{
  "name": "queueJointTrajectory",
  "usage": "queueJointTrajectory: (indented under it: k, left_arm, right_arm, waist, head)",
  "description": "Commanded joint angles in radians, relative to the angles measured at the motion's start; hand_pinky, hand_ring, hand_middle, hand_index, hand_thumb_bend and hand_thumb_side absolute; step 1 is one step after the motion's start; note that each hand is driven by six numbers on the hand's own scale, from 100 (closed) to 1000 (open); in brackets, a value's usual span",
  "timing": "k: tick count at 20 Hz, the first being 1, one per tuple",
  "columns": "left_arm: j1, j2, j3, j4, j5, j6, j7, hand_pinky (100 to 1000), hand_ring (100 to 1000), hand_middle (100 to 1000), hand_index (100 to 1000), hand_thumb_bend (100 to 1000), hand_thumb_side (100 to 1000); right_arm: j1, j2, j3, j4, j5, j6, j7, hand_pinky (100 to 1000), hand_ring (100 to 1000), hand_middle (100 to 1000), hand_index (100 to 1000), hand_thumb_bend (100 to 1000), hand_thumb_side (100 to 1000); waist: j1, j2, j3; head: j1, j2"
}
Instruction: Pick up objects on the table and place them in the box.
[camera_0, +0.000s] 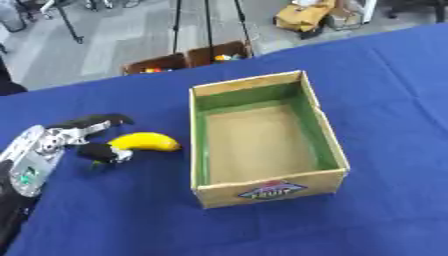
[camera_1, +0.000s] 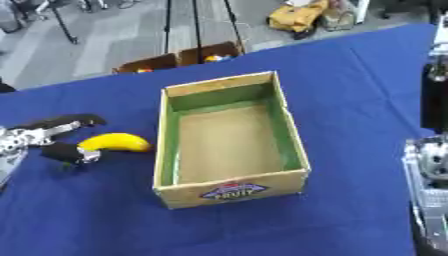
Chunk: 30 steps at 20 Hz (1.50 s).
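Our left hand (camera_0: 83, 137) was down on the blue tablecloth (camera_0: 376, 100) at the left side, coming in from the lower left corner, silver wrist low and fingers pointing right toward the box. The fingers were spread: one long black finger reached out above the banana (camera_0: 147, 141), the thumb curled in below it with its tip against the banana's near end. We judged that the hand was bracketing the fruit and had not yet closed on it; the banana lay flat on the cloth, not lifted.

So we were at the grasp step of the first pick, by our reading. The banana lay just beside the box's left wall, outside it, curve bowed upward in the view. The cardboard box (camera_0: 267, 192) stood open in the middle of the table, green-lined inside, a fruit label on its near wall, and nothing in it that we could see.

What the next move called for, as we judged it: closing finger and thumb round the banana's middle, lifting clear of the left wall's rim, then carrying right over the opening before letting go.

Our right arm showed only at the right edge of the right eye view, metal and black; its hand we could see only in part, pointing up.
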Motion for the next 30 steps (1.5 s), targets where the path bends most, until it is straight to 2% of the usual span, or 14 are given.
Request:
queueJointTrajectory:
  k: [1, 5, 7, 11, 14, 24, 30]
  left_arm:
    - [-0.023, 0.016, 0.015, 0.002, -0.019, -0.005, 0.015, 1000, 1000, 1000, 1000, 330, 583]
    - [-0.025, 0.008, 0.023, 0.021, -0.029, -0.007, 0.024, 982, 998, 1000, 1000, 323, 575]
    - [-0.026, 0.002, 0.029, 0.035, -0.03, -0.005, 0.031, 929, 961, 1000, 1000, 298, 558]
    - [-0.029, -0.003, 0.038, 0.058, -0.024, -0.009, 0.051, 884, 926, 983, 1000, 271, 537]
    - [-0.029, -0.006, 0.039, 0.066, -0.019, -0.014, 0.064, 827, 878, 946, 987, 238, 525]
    - [-0.021, 0.002, 0.015, 0.038, 0.01, -0.03, 0.057, 711, 762, 851, 894, 227, 504]
    - [-0.006, 0.006, 0.004, 0.025, 0.034, -0.043, 0.05, 686, 742, 841, 891, 185, 471]
  right_arm:
    - [-0.017, -0.01, 0.001, -0.015, -0.01, -0.001, 0.002, 803, 870, 682, 924, 100, 1000]
    - [-0.022, -0.012, 0.002, -0.015, -0.012, 0.0, 0.002, 803, 870, 682, 924, 100, 1000]
    - [-0.025, -0.013, 0.002, -0.015, -0.012, 0.001, 0.001, 804, 871, 680, 924, 100, 1000]
    - [-0.028, -0.018, 0.001, -0.015, -0.015, 0.004, -0.001, 805, 871, 678, 924, 100, 1000]
    - [-0.029, -0.02, 0.001, -0.015, -0.016, 0.007, -0.002, 806, 871, 677, 924, 100, 1000]
    - [-0.022, -0.021, -0.002, -0.015, -0.019, 0.015, -0.011, 806, 868, 672, 923, 100, 1000]
    - [-0.021, -0.02, -0.004, -0.015, -0.02, 0.021, -0.02, 807, 865, 668, 923, 100, 1000]
  waist:
    - [-0.003, -0.013, -0.003]
    - [0.0, -0.007, -0.01]
    - [0.002, -0.002, -0.014]
    - [0.005, 0.007, -0.02]
    - [0.007, 0.011, -0.022]
    - [0.004, 0.006, -0.012]
    - [0.003, 0.005, -0.011]
  head:
    - [0.002, -0.018]
    - [0.005, -0.024]
    - [0.005, -0.027]
    - [0.005, -0.027]
    - [0.004, -0.027]
    - [-0.009, 0.0]
    - [-0.016, 0.007]
